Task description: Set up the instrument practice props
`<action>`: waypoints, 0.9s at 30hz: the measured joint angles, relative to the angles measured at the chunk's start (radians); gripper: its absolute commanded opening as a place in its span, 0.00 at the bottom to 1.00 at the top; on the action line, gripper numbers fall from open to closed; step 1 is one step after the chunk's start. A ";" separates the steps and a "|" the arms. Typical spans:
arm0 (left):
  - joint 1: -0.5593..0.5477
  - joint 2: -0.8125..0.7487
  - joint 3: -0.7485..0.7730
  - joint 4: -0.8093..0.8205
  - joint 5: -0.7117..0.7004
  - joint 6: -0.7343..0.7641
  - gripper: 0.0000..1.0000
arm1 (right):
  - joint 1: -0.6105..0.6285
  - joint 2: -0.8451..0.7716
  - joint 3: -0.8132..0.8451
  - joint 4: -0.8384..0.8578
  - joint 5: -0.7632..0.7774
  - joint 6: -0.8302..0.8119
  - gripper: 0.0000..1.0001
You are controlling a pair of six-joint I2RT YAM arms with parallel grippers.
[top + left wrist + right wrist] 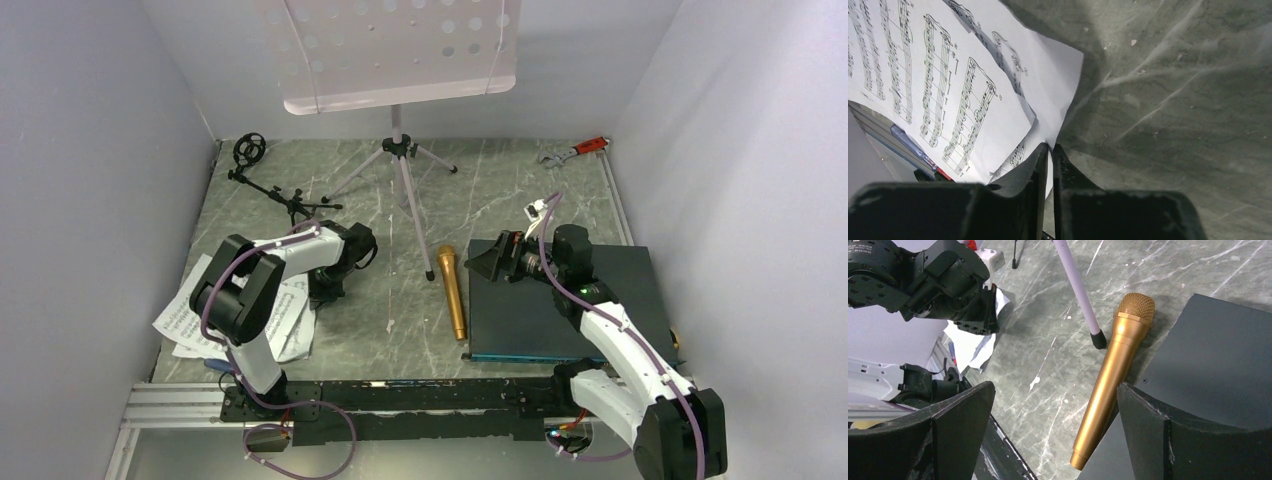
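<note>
We see the left gripper (1050, 148) pinched nearly closed on a corner of the sheet-music pages (948, 75) (near-left of the table (1173, 100)). The gold microphone (1113, 370) lies just beside the dark board (1218, 355), below our widely spread, empty right gripper (1055, 390).

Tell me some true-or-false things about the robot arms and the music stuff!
1. The gold microphone sits in the mic stand. False: it lies on the table, beside the dark board.
2. The right gripper is open. True.
3. The sheet-music pages rest on the music stand. False: they lie on the table, and the stand holds nothing.
4. The left gripper is shut on a page's edge. True.
</note>
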 measured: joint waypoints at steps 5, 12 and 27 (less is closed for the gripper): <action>0.000 0.000 0.002 0.013 0.009 0.019 0.03 | 0.004 0.000 0.000 0.002 0.000 0.002 0.97; -0.015 -0.014 0.002 0.077 0.123 0.052 0.03 | 0.006 0.003 0.004 0.002 0.000 0.001 0.97; -0.157 0.007 0.059 0.395 0.608 0.045 0.08 | 0.008 0.013 0.019 -0.002 0.000 -0.006 0.97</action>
